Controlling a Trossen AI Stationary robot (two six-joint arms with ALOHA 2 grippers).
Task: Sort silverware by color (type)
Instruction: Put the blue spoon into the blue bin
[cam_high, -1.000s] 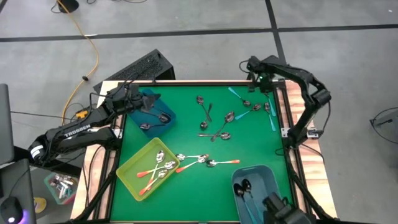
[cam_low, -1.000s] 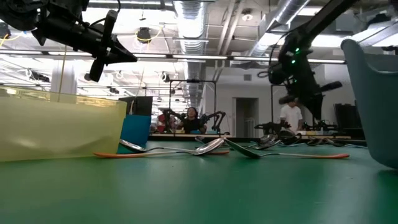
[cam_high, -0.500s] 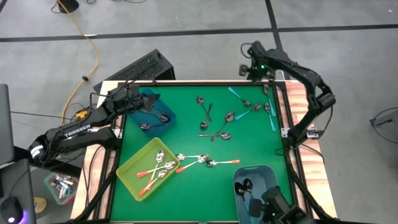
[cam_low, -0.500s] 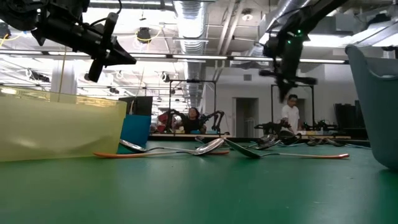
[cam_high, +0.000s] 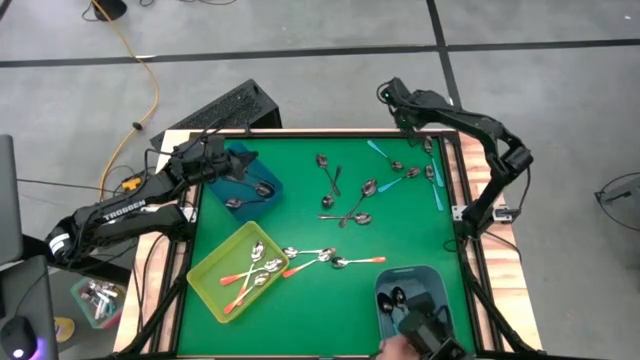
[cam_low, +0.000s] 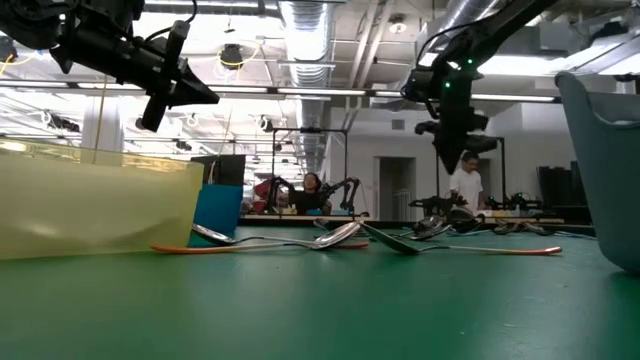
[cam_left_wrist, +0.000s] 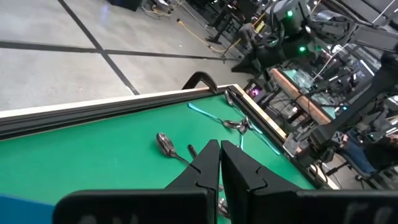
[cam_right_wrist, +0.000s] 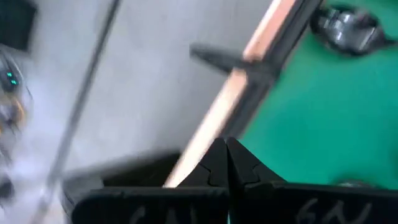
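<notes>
Spoons lie loose on the green table (cam_high: 400, 230). Teal-handled ones (cam_high: 436, 186) are at the far right, dark grey ones (cam_high: 345, 200) in the middle, and orange-handled ones (cam_high: 340, 261) lie beside the yellow-green bin (cam_high: 215, 285). My left gripper (cam_high: 243, 166) (cam_left_wrist: 219, 147) is shut and hovers above the blue bin (cam_high: 262, 170). My right gripper (cam_high: 386, 94) (cam_right_wrist: 225, 147) is shut too, high over the table's far edge (cam_right_wrist: 217, 118), with a spoon bowl (cam_right_wrist: 346, 27) beyond it.
The yellow-green bin holds orange-handled spoons (cam_high: 250, 272). A spoon (cam_high: 262, 189) rests in the blue bin. The grey-blue bin (cam_high: 432, 280) at the near right holds dark spoons (cam_high: 392, 298). A black box (cam_high: 225, 108) sits behind the far left corner. People stand in the room behind (cam_low: 462, 185).
My right gripper has risen from above the teal spoons at the far right corner and swung toward the far edge and to the left, turning as it went. The spoons and my left arm have stayed put.
</notes>
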